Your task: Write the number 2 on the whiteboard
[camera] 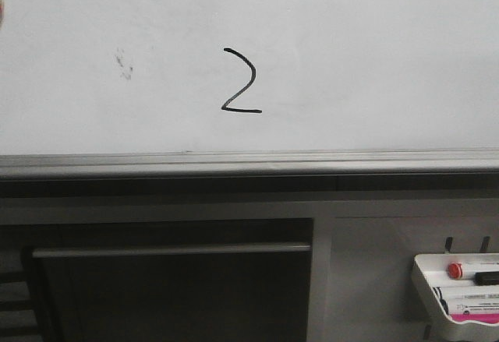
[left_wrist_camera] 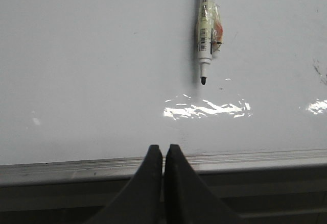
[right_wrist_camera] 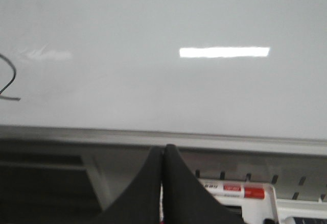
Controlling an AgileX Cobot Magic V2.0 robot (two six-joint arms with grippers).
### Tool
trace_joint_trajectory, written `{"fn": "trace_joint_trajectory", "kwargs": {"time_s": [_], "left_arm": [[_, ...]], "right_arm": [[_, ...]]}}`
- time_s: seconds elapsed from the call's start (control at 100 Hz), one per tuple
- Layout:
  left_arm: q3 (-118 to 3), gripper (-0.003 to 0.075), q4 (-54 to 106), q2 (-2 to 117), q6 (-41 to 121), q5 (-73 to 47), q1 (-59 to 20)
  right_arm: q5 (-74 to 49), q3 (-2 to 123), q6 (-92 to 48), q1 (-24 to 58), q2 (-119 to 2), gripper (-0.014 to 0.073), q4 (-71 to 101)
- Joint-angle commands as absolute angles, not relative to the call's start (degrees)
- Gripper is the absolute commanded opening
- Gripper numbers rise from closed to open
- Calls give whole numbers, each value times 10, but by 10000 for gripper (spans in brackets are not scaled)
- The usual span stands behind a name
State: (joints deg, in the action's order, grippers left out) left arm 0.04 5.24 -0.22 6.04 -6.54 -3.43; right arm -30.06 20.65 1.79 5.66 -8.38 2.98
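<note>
front view gives you the whiteboard (camera: 374, 61) filling the upper half, cut off at the top and both sides, with the number 2 (camera: 240, 82) drawn in thin black line a little left of centre, above the grey rail (camera: 249, 163) along the board's lower edge. a faint dark smudge (camera: 123, 64) sits to the left of the digit, well apart from it. you see neither arm in this view. low at the right, a white marker tray (camera: 427, 276) is cropped by the frame; it holds a red-capped marker (camera: 468, 269), and the print on the pens below it is too small to read.

left wrist view shows you the left gripper (left_wrist_camera: 163, 155) with its black fingertips pressed together and nothing between them, near the rail. an uncapped marker (left_wrist_camera: 206, 30) lies against the board, tip toward the gripper, its upper end cut off; its label carries a barcode and red patch, but the writing is blurred.

right wrist view shows the right gripper (right_wrist_camera: 163, 155) likewise closed and empty. only part of the digit shows at the edge, and the marker label below is unreadable.
</note>
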Motion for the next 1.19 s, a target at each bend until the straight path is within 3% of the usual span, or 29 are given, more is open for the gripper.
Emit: {"fn": "trace_joint_trajectory", "kwargs": {"time_s": [0.0,0.31,0.54,1.18], "left_arm": [[19,-18,53,-18,55,-25,-37],[19,-18,53,-18,55,-25,-37],[19,-18,53,-18,55,-25,-37],[19,-18,53,-18,55,-25,-37]], "right_arm": [[-160,168,17,28,-56,-72,23],[110,-26,17,13,16,-72,25],[38,-23,16,13,16,-72,-7],[38,-23,16,13,16,-72,-7]]}}
